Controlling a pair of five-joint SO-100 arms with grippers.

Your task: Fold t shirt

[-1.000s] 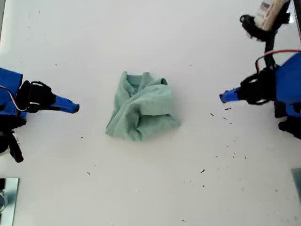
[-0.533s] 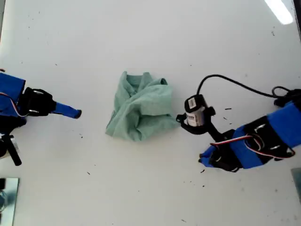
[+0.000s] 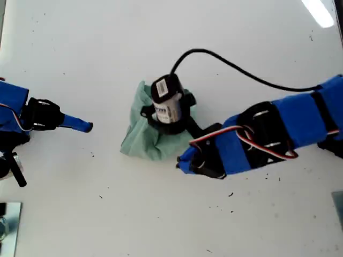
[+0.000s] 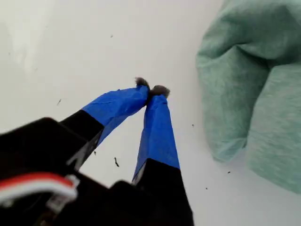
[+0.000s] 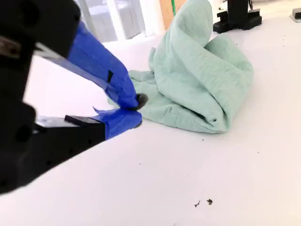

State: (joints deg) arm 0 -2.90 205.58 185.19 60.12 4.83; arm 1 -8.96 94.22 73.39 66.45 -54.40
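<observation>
The t shirt (image 3: 140, 134) is seen as a pale sage green, faintly heathered, plain and without print (image 5: 202, 80). The table (image 3: 161, 32) is white, dotted here and there with small dark specks. My first gripper (image 4: 150, 89) is wrapped in bright blue tape over black parts, with dark grey fuzzy tips, and a red and white wire is seen near its base. My second gripper (image 5: 136, 109) is likewise blue-taped on black. In the exterior view, a black camera (image 3: 167, 104) with a white label and a black cable (image 3: 236, 69) is shown above the shirt.
</observation>
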